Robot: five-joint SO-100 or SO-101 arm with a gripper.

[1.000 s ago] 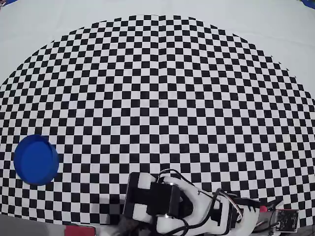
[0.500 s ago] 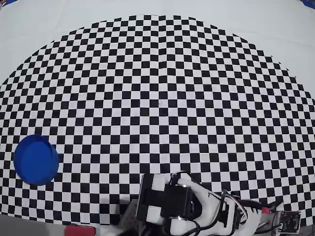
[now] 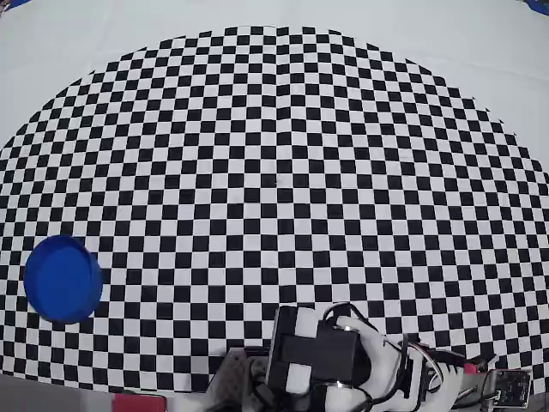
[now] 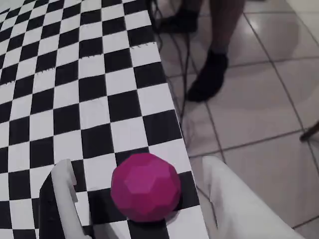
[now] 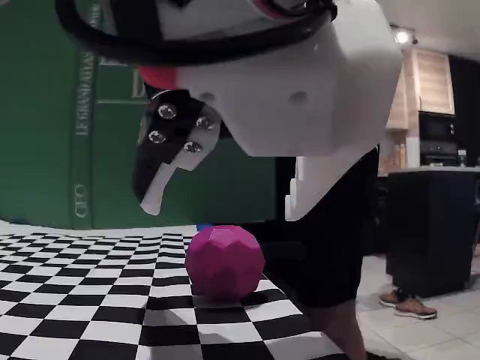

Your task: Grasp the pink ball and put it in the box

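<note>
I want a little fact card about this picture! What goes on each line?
ball: pink ball, faceted, resting on the checkered mat close to its edge
gripper: gripper open, above the ball, one finger on each side, not touching it in the fixed view
box: round blue box at the left of the overhead view, nothing seen inside
ball in overhead view: hidden
background: tiled floor and a person's dark shoe beyond the mat's edge

A home kitchen area: beside the checkered table lie a tiled floor, dark counter, wooden cabinet and built-in ovens.
</note>
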